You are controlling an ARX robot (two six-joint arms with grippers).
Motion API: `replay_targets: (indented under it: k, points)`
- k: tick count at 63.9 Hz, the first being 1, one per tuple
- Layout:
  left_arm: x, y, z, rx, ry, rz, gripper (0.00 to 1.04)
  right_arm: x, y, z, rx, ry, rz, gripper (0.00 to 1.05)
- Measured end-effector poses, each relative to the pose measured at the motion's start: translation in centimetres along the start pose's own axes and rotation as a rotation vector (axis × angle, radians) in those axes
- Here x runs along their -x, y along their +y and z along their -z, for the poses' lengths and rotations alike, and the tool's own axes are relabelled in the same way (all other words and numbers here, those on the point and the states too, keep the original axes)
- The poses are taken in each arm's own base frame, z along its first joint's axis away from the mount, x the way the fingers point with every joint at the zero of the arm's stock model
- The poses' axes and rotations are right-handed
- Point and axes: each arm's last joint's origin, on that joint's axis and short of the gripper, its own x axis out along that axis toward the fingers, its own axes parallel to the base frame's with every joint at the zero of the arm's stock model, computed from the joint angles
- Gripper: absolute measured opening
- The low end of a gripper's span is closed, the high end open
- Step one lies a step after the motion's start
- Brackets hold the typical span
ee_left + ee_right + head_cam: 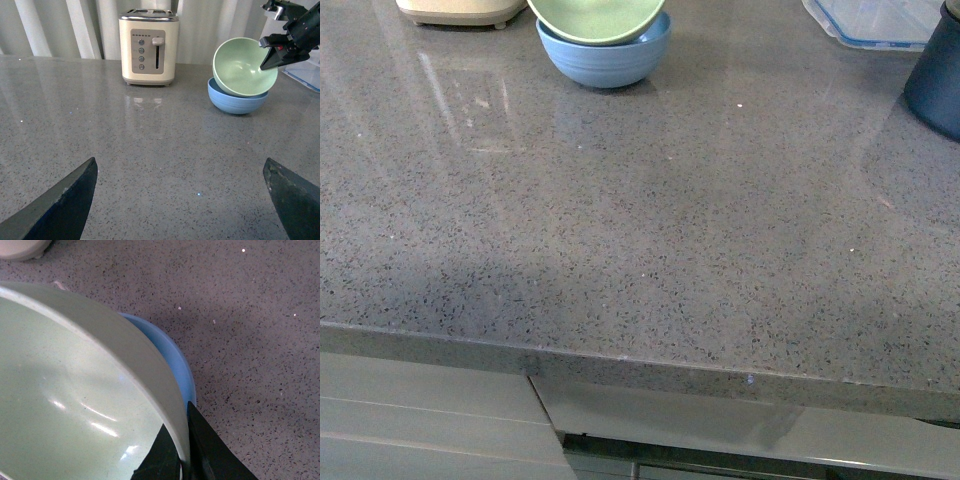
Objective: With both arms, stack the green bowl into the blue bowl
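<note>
Grey speckled counter (pixel 650 230), toaster (pixel 148 47) at the back against some pale curtains, and the two bowls sit just to the side of it. Green bowl (pixel 244 66) is already in the blue bowl (pixel 235 101), but it's tilted, mouth tipped toward the left wrist cam instead of sitting flat. So I'd call this mostly done, just not seated.

Right gripper (pixel 183 450) is pinched on the green bowl's rim, one finger inside and one outside. Left gripper (pixel 182 200) is spread wide with nothing in it, hanging low over bare counter well away from the bowls.

What's left, as far as I can judge: level the green bowl so it drops in, let go, back off. There's also a navy pot (pixel 935 80) and a clear lid (pixel 875 22) off to the right, not involved
</note>
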Motion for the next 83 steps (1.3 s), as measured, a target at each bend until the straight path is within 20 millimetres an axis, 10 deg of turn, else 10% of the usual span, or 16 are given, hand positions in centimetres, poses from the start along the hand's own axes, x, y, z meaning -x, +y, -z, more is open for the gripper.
replay_targets:
  k: [42, 61, 83]
  points:
    - [0.0, 0.0, 0.0, 0.0, 0.0, 0.0, 0.98, 2.3, -0.9, 0.7, -0.025, -0.039, -0.035, 0.97]
    - [0.0, 0.0, 0.0, 0.0, 0.0, 0.0, 0.98, 9.6, -4.8, 3.4, -0.096, -0.113, 0.01, 0.95]
    - [0.0, 0.0, 0.0, 0.0, 0.0, 0.0, 0.98, 17.5, -9.5, 11.3, -0.204, -0.123, 0.109, 0.95]
